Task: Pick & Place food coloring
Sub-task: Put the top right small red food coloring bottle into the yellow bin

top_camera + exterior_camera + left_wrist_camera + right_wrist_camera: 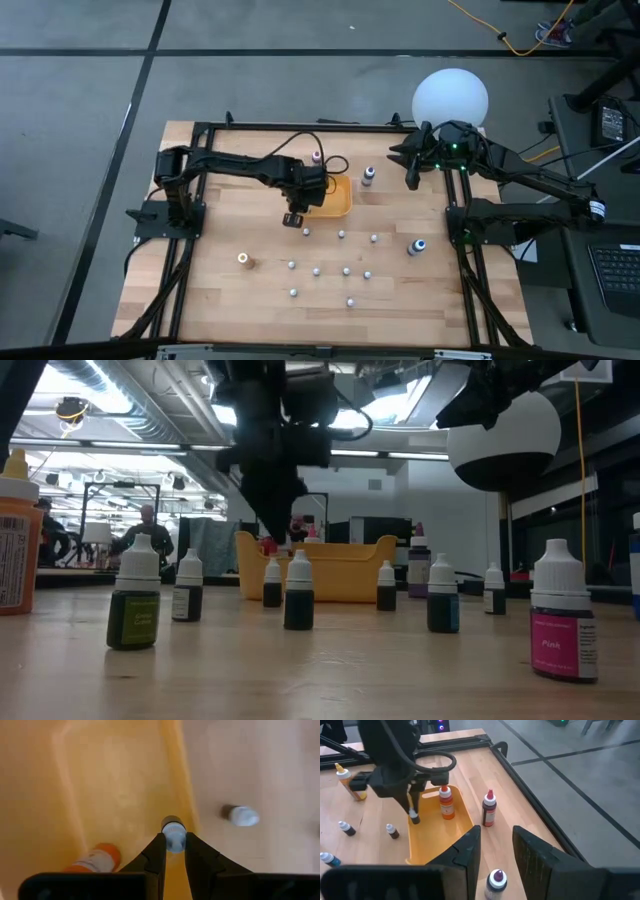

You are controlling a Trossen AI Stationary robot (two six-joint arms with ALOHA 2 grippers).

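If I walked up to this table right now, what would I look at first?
Probably the left tool, which hangs over the yellow tray in the middle of the table and pinches a tiny white-capped bottle. Next, the many little bottles standing scattered on the wooden table in front of the tray. The right tool waits open at the back right, by a big white ball.

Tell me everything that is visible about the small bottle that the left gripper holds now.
The small bottle is tiny, with a white cap and a dark body. It hangs roughly upright, cap uppermost, pinched between the dark fingers of the left gripper just above the orange tray, near the tray's rim. Only the fingers seem to touch it. An orange-labelled bottle already stands inside the tray beside it. Its label cannot be read.
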